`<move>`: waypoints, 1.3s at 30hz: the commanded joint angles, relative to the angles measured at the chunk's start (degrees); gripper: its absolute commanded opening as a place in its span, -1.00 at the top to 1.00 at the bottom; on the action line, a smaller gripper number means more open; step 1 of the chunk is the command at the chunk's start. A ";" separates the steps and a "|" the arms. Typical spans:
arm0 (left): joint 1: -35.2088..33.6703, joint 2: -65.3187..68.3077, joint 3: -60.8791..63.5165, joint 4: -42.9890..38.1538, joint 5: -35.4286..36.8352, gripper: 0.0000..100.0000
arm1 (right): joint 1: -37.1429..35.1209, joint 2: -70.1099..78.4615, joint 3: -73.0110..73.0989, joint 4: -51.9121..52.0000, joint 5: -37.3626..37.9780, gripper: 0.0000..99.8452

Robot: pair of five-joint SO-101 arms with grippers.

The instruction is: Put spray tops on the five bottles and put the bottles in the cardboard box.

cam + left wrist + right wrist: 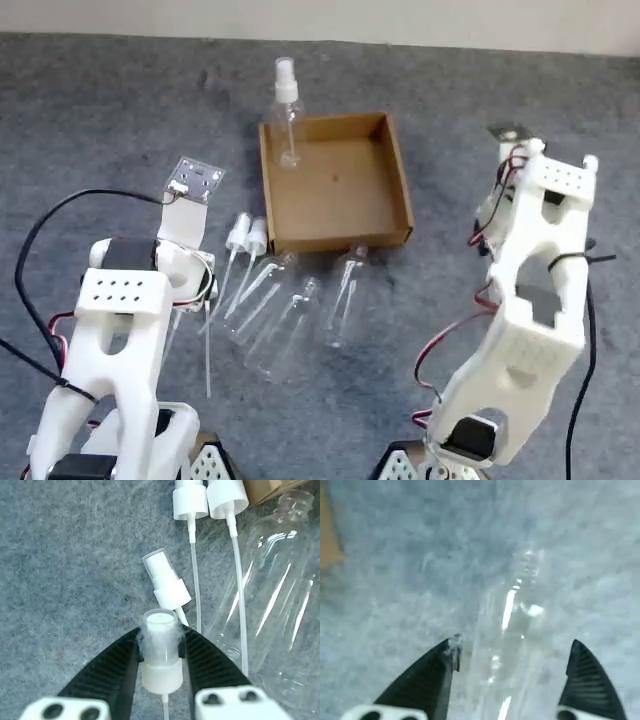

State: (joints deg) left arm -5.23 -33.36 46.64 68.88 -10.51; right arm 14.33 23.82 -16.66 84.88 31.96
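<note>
Pinching a spray top [161, 652], left fingers [117, 666]; right fingers [427, 680] gape over grey carpet [100, 110].

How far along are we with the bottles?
Done: one capped bottle stands in the box. In hand: left gripper grips a spray top; right gripper is open around a bare bottle. Remaining: loose bottles lie uncapped outside the box.

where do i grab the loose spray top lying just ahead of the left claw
Grip the spray top by its wide collar, from above, jaws across it. It lies flat, and the thin tube would likely slip. The left claw already holds a second top.
</note>
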 commanded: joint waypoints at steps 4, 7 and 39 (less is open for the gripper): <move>0.84 -1.19 -0.31 -0.70 0.26 0.99 | 0.40 -13.58 11.30 -11.12 -5.01 0.46; 0.84 -1.10 -0.31 -0.70 0.26 0.99 | -0.31 -10.59 13.76 -12.00 -5.19 0.46; 0.40 -7.52 -11.56 4.92 0.79 0.99 | -4.44 -10.86 -12.88 4.35 -9.49 0.99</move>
State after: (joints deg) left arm -5.23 -35.56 43.12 69.14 -10.51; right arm 13.63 25.49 -25.54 86.73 24.84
